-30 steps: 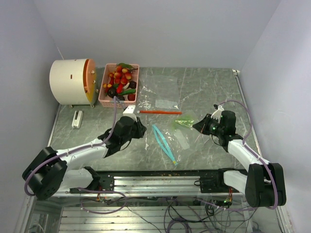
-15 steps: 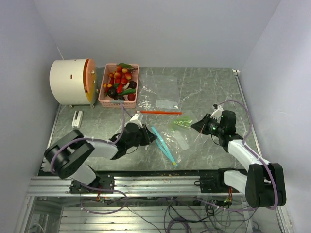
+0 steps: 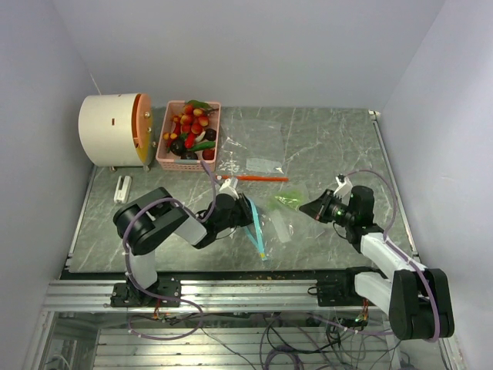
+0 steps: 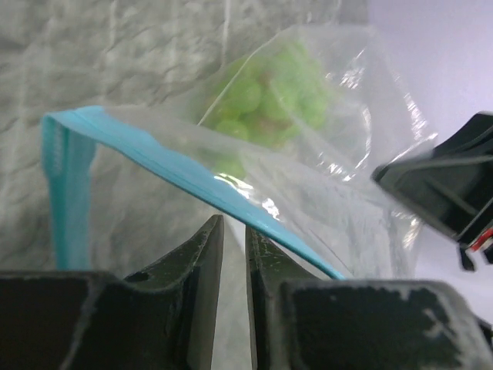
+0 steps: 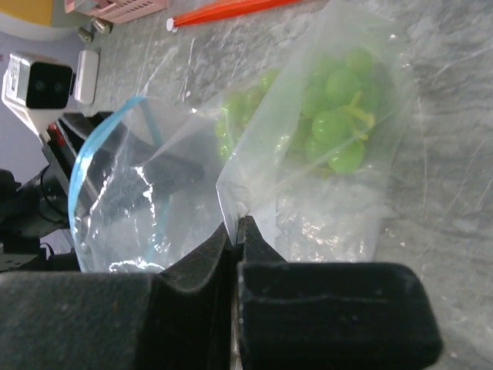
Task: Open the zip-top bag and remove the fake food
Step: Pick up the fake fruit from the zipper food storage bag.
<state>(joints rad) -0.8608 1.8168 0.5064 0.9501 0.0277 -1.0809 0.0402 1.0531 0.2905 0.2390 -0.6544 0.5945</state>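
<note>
The clear zip-top bag (image 3: 277, 220) lies mid-table, its blue zip strip (image 3: 256, 225) toward the left arm. Inside is fake food, a bunch of green grapes (image 3: 290, 198), seen close in the right wrist view (image 5: 331, 116) and through the film in the left wrist view (image 4: 269, 100). My left gripper (image 3: 245, 210) sits at the zip; its jaws (image 4: 233, 225) stand a narrow slit apart with the blue strip (image 4: 177, 166) just beyond the tips and nothing between them. My right gripper (image 3: 306, 206) is shut on a fold of the bag's film (image 5: 237, 222).
A pink slotted basket (image 3: 185, 164) full of red, green and dark toy fruits stands at the back left beside a white drum with an orange lid (image 3: 115, 129). An orange-red stick (image 3: 254, 178), a flat clear bag (image 3: 262, 158) and a small white device (image 3: 122, 189) lie nearby.
My left gripper has reached rightward from beside the bag to the blue zip strip. My right gripper has stayed shut on the film and shifted slightly; the bag's mouth is about where it was.
</note>
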